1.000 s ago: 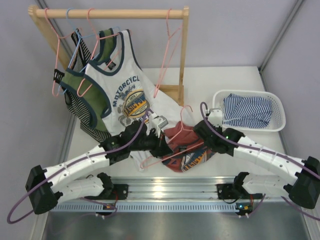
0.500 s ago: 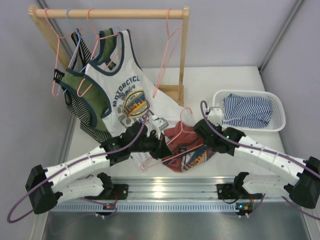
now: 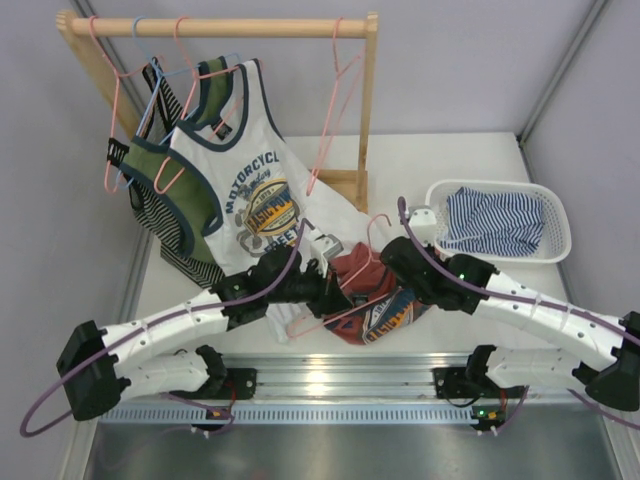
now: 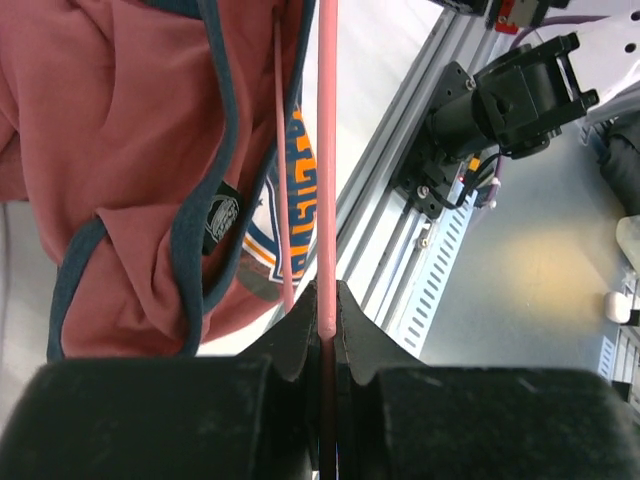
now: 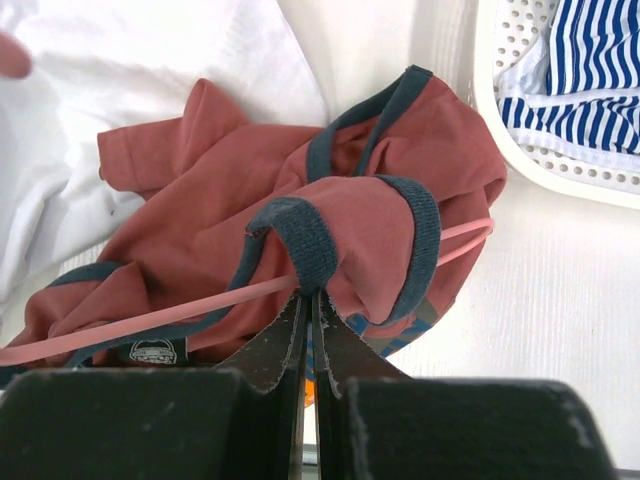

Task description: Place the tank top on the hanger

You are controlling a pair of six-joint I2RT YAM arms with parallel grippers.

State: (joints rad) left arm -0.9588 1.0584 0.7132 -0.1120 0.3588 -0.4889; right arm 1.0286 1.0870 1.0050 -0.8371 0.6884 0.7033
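Jaws on the right gripper (image 5: 305,300) have just snapped together on the navy trim of the tank top (image 5: 220,170), so it's now pinching a strap loop rather than standing spread around it. Left gripper (image 4: 327,305) pinches the pink hanger (image 4: 327,150), same as a second ago. The top lies bunched on the table (image 3: 450,170) between the arms, with the hanger's bar passing under the held fold. I reckon the strap can get pulled over the hanger arm now. The basket (image 3: 555,255) and rack (image 3: 220,27) further back haven't changed.
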